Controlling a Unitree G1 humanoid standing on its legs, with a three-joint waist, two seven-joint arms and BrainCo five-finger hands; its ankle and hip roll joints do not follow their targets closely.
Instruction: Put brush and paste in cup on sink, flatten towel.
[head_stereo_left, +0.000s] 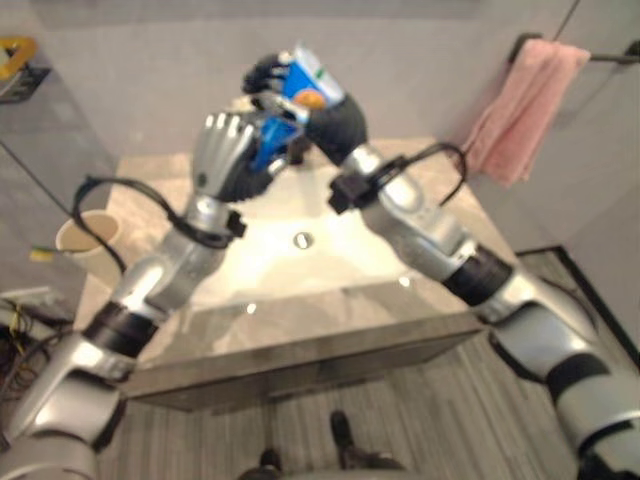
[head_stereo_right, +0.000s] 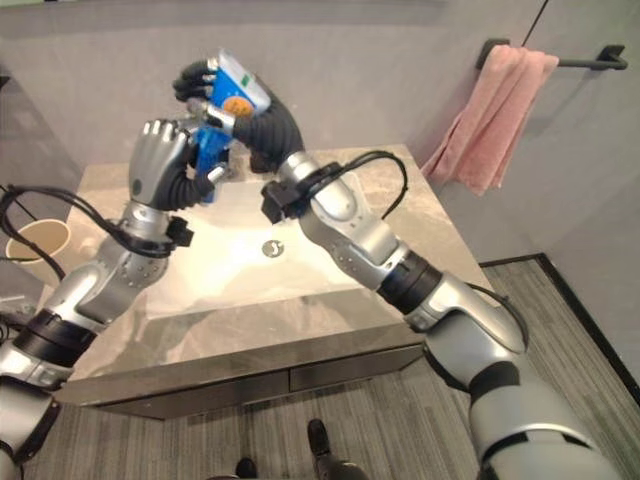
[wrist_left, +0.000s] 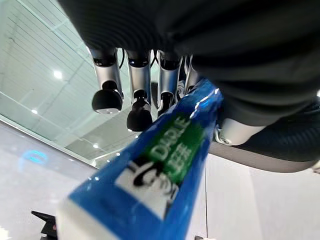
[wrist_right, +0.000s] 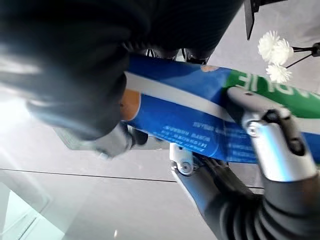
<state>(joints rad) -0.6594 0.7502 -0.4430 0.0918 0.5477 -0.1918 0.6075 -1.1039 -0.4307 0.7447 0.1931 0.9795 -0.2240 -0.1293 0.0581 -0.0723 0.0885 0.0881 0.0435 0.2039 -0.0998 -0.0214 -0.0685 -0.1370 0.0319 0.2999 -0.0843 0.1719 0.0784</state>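
A blue toothpaste tube (head_stereo_left: 312, 80) with a white and green label is held high above the sink basin (head_stereo_left: 262, 262), near the back wall. My right hand (head_stereo_left: 336, 124) is closing on its upper part, with the thumb (wrist_right: 272, 147) pressed across the label of the tube (wrist_right: 200, 117). My left hand (head_stereo_left: 222, 150) is curled round the tube's lower end just below it, and the tube (wrist_left: 165, 165) runs past its fingers (wrist_left: 139, 100). A beige cup (head_stereo_left: 88, 236) stands on the counter's left end. A pink towel (head_stereo_left: 522, 108) hangs bunched on a wall bar at the right.
The stone counter (head_stereo_left: 420, 300) surrounds the pale basin with its drain (head_stereo_left: 302, 240). The grey back wall lies close behind both hands. Wood-look floor (head_stereo_right: 560, 300) runs along the counter's right side.
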